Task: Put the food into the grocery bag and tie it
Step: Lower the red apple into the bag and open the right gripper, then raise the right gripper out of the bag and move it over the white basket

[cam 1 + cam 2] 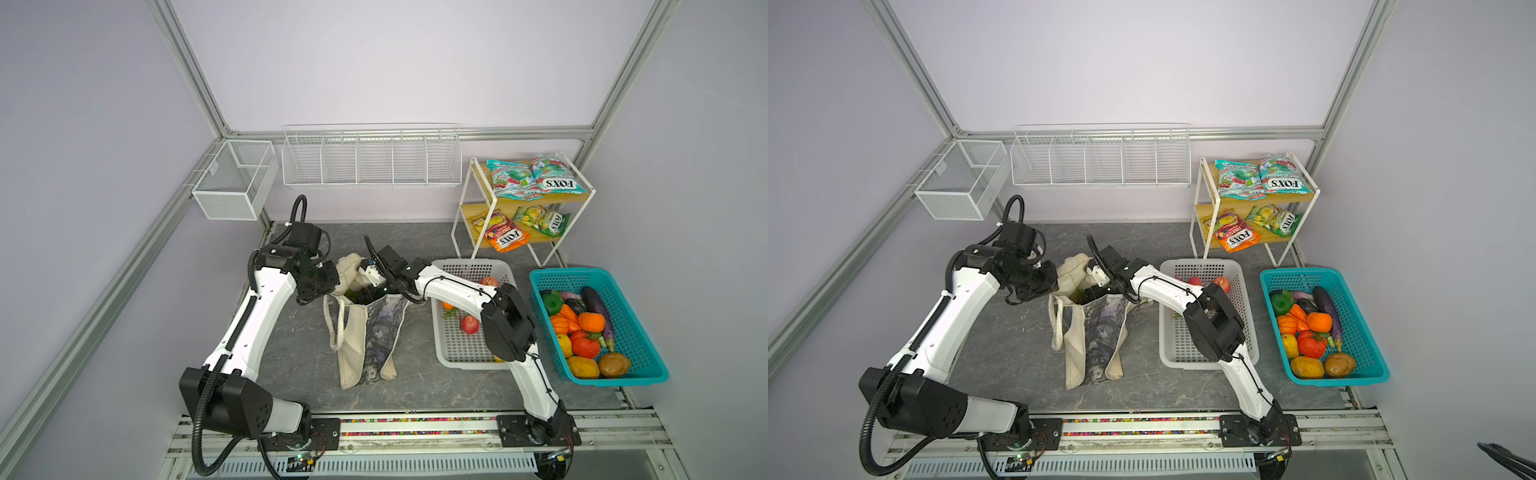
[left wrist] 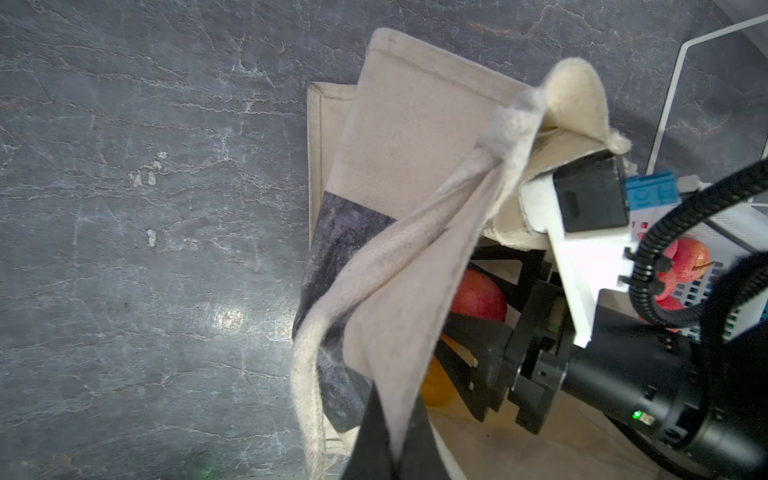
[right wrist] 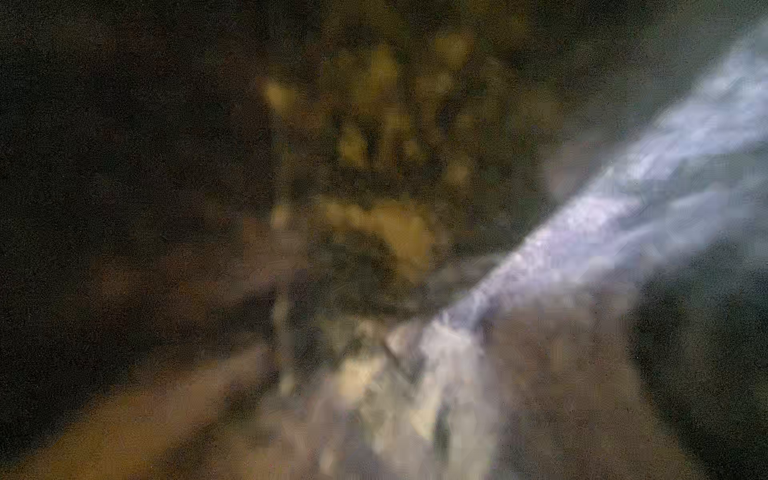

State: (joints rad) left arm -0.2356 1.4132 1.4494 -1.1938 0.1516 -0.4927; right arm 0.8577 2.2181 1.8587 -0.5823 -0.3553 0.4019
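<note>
The cream grocery bag [image 1: 353, 332] [image 1: 1077, 336] lies on the dark table with its mouth at the far end. My left gripper [image 1: 328, 291] [image 2: 395, 436] is shut on the cloth of the bag's rim [image 2: 415, 137] and holds it lifted. My right gripper [image 1: 365, 295] [image 2: 457, 301] reaches into the mouth with its jaws spread open. Between them lies a red apple [image 2: 478, 299], with a yellow fruit [image 2: 436, 386] beside it inside the bag. More apples [image 1: 469, 324] [image 1: 1223, 284] lie in the white basket [image 1: 465, 353]. The right wrist view is dark and blurred.
FOX'S packets [image 1: 536, 176] lie on a small two-level shelf [image 1: 465, 195] at the back right. A teal basket [image 1: 623, 376] of vegetables stands at the right edge. Wire baskets [image 1: 370, 162] hang on the back wall, and another [image 1: 232, 178] hangs at the left.
</note>
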